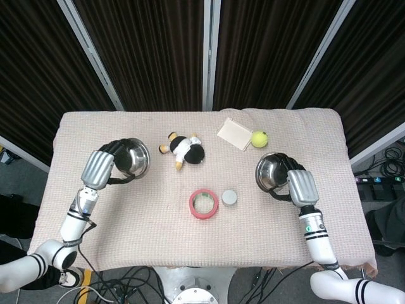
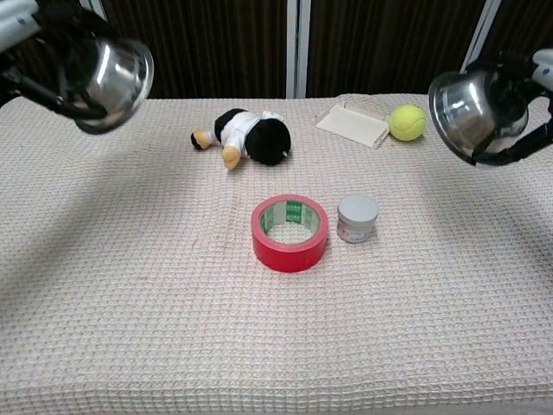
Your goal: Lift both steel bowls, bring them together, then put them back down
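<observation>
My left hand (image 1: pixel 101 168) grips one steel bowl (image 1: pixel 132 158) from behind, and the bowl hangs well above the cloth, tilted with its mouth facing right. In the chest view this bowl (image 2: pixel 108 73) sits at the top left with the left hand (image 2: pixel 34 43) mostly cut off by the frame edge. My right hand (image 1: pixel 300 186) grips the other steel bowl (image 1: pixel 272 171), also lifted and tilted, mouth facing left. The chest view shows that bowl (image 2: pixel 467 105) at the top right, the right hand (image 2: pixel 529 95) behind it. The two bowls are far apart.
On the cloth-covered table (image 1: pixel 126 240) lie a red tape roll (image 1: pixel 204 204), a small white jar (image 1: pixel 229 197), a black and white plush toy (image 1: pixel 184 149), a tennis ball (image 1: pixel 259 139) and a flat white tray (image 1: pixel 233 134). Dark curtains stand behind.
</observation>
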